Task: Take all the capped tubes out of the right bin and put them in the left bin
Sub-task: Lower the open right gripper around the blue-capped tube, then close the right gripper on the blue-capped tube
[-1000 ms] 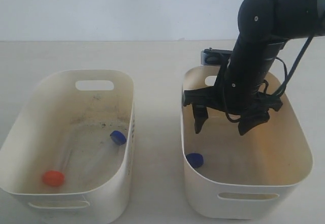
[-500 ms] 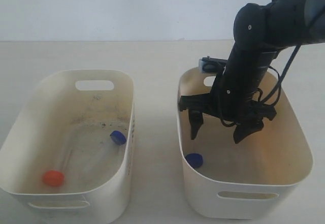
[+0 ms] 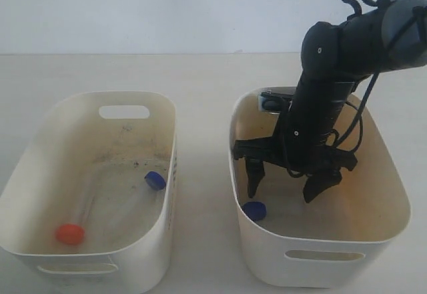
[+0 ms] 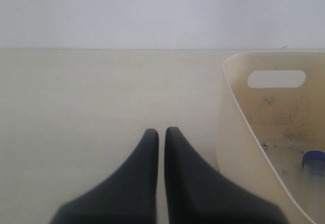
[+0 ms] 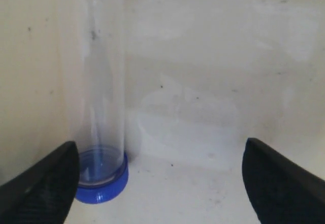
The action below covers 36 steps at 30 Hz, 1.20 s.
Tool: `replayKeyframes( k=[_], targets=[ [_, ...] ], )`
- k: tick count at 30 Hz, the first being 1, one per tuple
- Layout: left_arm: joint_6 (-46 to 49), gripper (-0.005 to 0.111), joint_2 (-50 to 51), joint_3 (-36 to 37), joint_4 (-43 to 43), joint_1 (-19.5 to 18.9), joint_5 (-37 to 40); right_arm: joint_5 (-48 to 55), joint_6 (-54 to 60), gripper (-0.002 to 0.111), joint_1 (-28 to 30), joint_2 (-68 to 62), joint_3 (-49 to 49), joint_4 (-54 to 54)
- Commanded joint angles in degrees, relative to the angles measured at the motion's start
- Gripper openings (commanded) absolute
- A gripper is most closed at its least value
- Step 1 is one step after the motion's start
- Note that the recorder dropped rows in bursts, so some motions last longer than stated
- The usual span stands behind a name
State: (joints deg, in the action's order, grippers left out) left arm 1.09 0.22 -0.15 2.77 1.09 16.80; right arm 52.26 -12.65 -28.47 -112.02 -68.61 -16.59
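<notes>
The right bin (image 3: pixel 320 257) holds one clear tube with a dark blue cap (image 3: pixel 254 210), lying against its left wall. My right gripper (image 3: pixel 283 186) hangs open inside this bin, just above and to the right of that cap. In the right wrist view the tube (image 5: pixel 100 107) stands beside one fingertip, its blue cap (image 5: pixel 100 185) nearest, and the gripper (image 5: pixel 160 176) has nothing between its fingers. The left bin (image 3: pixel 100 271) holds a blue-capped tube (image 3: pixel 155 180) and an orange-red-capped tube (image 3: pixel 70 233). My left gripper (image 4: pixel 158 131) is shut over bare table beside the left bin (image 4: pixel 238 132).
Both bins stand on a pale beige table (image 3: pixel 203 74) with a gap between them. The right arm (image 3: pixel 340 61) reaches down into the right bin from the right. A white wall rises behind the table.
My right gripper has sunk deeper into the right bin and shifted a little to the left, toward the blue-capped tube. Its jaws have stayed wide. The tubes have not moved.
</notes>
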Motion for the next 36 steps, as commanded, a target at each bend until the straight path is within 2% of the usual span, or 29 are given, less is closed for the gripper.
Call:
replayKeyframes(
  k=[1, 12, 14, 18, 26, 29, 34, 36],
  targets=[
    [-0.12, 0.004, -0.22, 0.15, 0.51, 0.13, 0.12, -1.09, 3.23, 0.081, -0.21, -1.82, -0.05, -4.44],
    [-0.12, 0.004, -0.22, 0.15, 0.51, 0.13, 0.12, 0.04, 4.24, 0.080, -0.21, -3.88, -0.05, -4.18],
    [-0.12, 0.004, -0.22, 0.15, 0.51, 0.13, 0.12, 0.32, 4.24, 0.075, -0.21, -3.96, -0.05, -3.08],
    [-0.12, 0.004, -0.22, 0.15, 0.51, 0.13, 0.12, 1.91, 4.07, 0.057, -0.21, -3.96, -0.05, 0.99],
    [-0.12, 0.004, -0.22, 0.15, 0.51, 0.13, 0.12, 2.28, 2.24, 0.054, -0.21, -3.96, -0.05, 1.94],
    [-0.12, 0.004, -0.22, 0.15, 0.51, 0.13, 0.12, 2.28, 2.12, 0.041, -0.21, -3.96, -0.05, 2.07],
    [-0.12, 0.004, -0.22, 0.15, 0.51, 0.13, 0.12, 1.88, 2.12, 0.000, -0.21, -3.96, -0.05, 2.07],
    [-0.12, 0.004, -0.22, 0.15, 0.51, 0.13, 0.12, 1.51, 2.22, 0.000, -0.21, -3.96, -0.05, 2.07]
  ],
)
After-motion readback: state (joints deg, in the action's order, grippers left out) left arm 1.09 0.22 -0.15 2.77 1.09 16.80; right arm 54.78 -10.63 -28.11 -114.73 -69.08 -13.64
